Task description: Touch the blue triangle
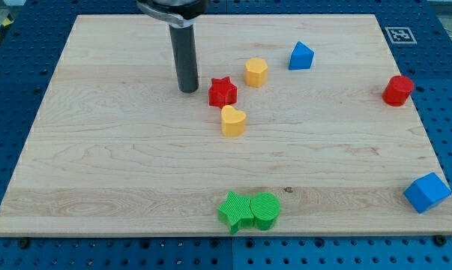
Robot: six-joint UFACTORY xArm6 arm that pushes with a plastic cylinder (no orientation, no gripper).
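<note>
The blue triangle lies near the view's top, right of centre, on the wooden board. My tip rests on the board well to the triangle's left and a little lower, just left of a red star. A yellow hexagon lies between the red star and the blue triangle. The tip touches no block.
A yellow heart sits below the red star. A red cylinder stands at the view's right. A blue cube sits at the bottom right corner. A green star and green cylinder touch at the bottom edge.
</note>
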